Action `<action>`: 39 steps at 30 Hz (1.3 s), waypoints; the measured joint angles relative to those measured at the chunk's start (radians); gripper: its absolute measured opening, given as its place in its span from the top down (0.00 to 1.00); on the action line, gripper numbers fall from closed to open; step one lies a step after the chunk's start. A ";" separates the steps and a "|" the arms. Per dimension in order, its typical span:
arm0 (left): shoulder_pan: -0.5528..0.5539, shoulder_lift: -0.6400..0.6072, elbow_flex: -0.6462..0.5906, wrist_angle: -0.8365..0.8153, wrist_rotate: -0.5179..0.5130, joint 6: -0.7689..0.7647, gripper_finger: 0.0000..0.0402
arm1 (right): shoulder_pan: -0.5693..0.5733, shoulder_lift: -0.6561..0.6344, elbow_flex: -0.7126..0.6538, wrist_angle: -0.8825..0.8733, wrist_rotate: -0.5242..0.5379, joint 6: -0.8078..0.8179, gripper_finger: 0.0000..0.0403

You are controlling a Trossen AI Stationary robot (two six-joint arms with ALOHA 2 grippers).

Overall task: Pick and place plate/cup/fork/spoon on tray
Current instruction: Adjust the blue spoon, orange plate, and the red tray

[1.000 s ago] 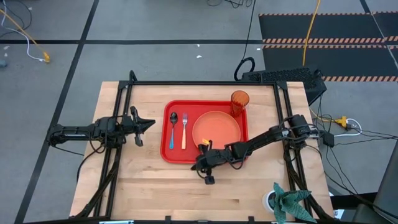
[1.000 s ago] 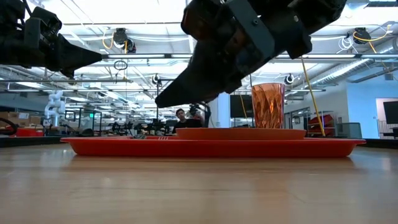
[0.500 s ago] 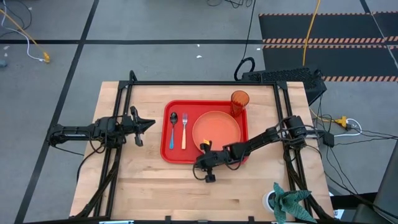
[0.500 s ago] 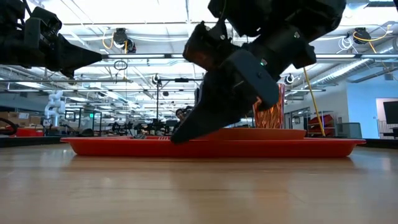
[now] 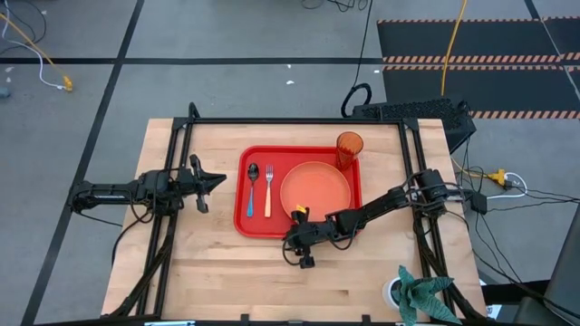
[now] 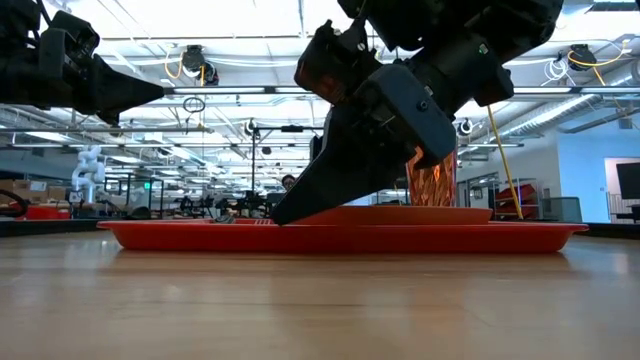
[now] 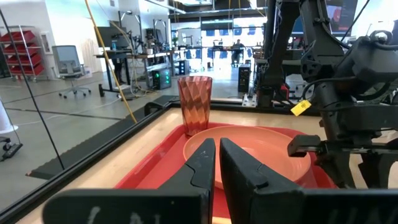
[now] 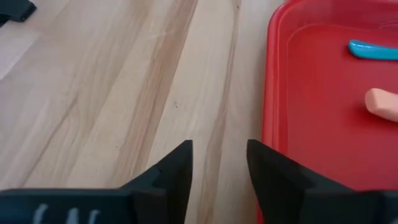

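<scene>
My right gripper (image 5: pixel 296 237) stood open and empty beside the loaded tray (image 5: pixel 256 226); best lift straight clear.

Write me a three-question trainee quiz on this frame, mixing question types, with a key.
1. True or false: the round orange-salmon plastic plate lies on the bare wooden table, outside the large red rectangular plastic tray.
2. Which stands at the tray's far right corner? A) the translucent amber-orange plastic cup B) the blue-handled spoon C) the orange-handled fork
3. Fill in: the right gripper, at the tray's near edge, is ____ and holds nothing.

Key: 1 false, the plate lies in the tray. 2 A; spoon and fork lie side by side left of the plate. 3 open; the left gripper waits shut, left of the tray.
</scene>
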 joint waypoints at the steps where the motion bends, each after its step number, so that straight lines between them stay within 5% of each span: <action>1: 0.000 0.000 0.000 0.000 0.000 0.000 0.93 | 0.000 0.000 0.000 0.000 0.000 0.001 0.63; 39: 0.000 0.000 0.000 0.000 0.000 0.000 0.93 | 0.000 0.000 0.000 -0.001 0.001 0.035 0.60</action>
